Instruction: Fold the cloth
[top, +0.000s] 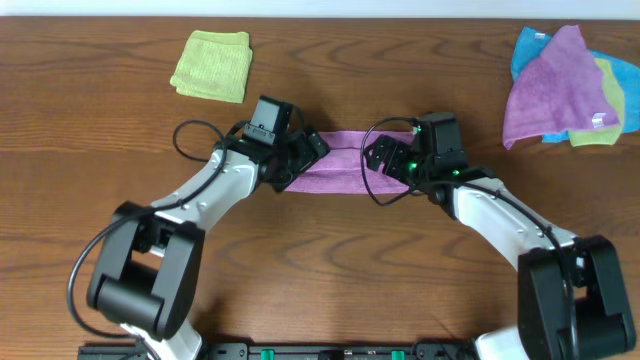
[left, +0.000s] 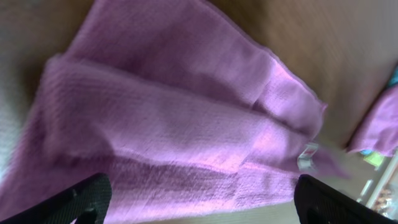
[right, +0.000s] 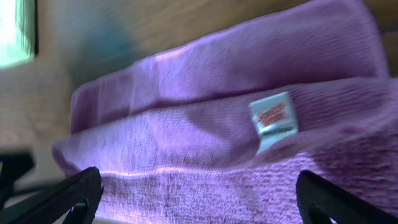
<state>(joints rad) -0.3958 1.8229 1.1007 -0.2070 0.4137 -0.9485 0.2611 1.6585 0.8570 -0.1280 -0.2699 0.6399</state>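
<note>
Cloth: the pinkish-purple cloth (top: 340, 162) lies on the wooden bench (top: 330, 270) at the centre of the overhead view. It is folded into a narrow band running left to right.
Layers: the left wrist view shows the cloth (left: 180, 118) with several overlapping folds and a raised edge crossing the frame.
Tag: a small white tag (right: 273, 121) sits right of centre in the right wrist view, on the cloth (right: 205, 155). In the left wrist view it shows at the cloth's far right corner (left: 308, 155).
Left fingers: the left fingers (top: 312, 150) are over the band's left end. In their own camera they (left: 87, 196) are spread wide to the two lower corners, open, with the cloth filling the frame between and beyond them.
Right fingers: the right fingers (top: 376, 158) are over the band's right end. In their own camera they (right: 68, 196) are also spread wide and open, with the cloth between and beyond the tips.
Grip: neither pair is closed on the fabric.
Other cloths: a folded lime-green towel (top: 212, 65) lies at upper left. A heap of towels (top: 565, 85) in purple, blue and green lies at upper right. Both are well apart from the cloth.
</note>
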